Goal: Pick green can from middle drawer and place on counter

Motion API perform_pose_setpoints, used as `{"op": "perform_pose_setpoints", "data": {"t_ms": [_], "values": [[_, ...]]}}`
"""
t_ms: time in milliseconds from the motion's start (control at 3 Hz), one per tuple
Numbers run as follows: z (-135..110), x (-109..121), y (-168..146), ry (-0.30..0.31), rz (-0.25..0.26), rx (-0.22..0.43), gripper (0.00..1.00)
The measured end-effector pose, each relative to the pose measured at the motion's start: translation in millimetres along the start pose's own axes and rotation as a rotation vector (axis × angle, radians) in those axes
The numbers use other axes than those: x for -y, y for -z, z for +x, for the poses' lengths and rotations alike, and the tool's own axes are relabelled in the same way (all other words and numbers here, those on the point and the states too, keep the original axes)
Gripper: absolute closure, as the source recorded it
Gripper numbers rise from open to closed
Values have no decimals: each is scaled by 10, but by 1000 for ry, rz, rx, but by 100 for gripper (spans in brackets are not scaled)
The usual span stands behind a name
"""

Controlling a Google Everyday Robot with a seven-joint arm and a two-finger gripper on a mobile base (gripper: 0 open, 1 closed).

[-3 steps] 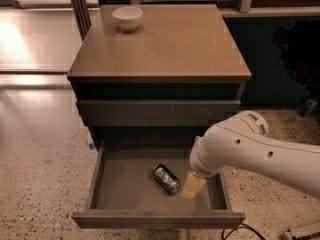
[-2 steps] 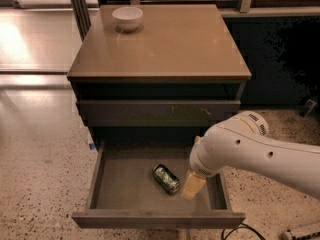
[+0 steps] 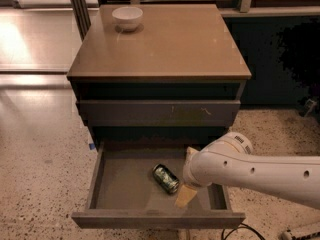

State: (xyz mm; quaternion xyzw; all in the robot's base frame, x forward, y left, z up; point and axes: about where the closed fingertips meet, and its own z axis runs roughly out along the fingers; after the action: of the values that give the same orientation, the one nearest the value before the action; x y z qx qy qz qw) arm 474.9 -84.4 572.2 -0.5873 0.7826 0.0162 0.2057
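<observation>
Middle drawer (image 3: 120, 186) open w/ green can (image 3: 166, 178) lying inside, gripper (image 3: 188, 175) just beside it, fingers (image 3: 185, 197) spread, holding nothing.

Single white arm (image 3: 270, 176) — it enters at the right edge, lies nearly level and reaches left. Its rounded wrist (image 3: 212, 164) covers most of the gripper (image 3: 184, 176), which hangs inside the open drawer (image 3: 122, 186), right of centre. Two tan fingers (image 3: 185, 196) show — one above the wrist, one below it, spread well apart.
</observation>
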Motion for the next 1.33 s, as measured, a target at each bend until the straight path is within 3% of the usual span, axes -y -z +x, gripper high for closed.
{"op": "perform_pose_setpoints", "data": {"t_ms": [333, 667, 1000, 1333], "values": [[-51, -3, -952, 29, -4, -2, 0], [-51, -3, -952, 29, -4, -2, 0], [-87, 33, -1085, 10, -18, 38, 0], [-245, 174, -1635, -50, -64, 151, 0]]}}
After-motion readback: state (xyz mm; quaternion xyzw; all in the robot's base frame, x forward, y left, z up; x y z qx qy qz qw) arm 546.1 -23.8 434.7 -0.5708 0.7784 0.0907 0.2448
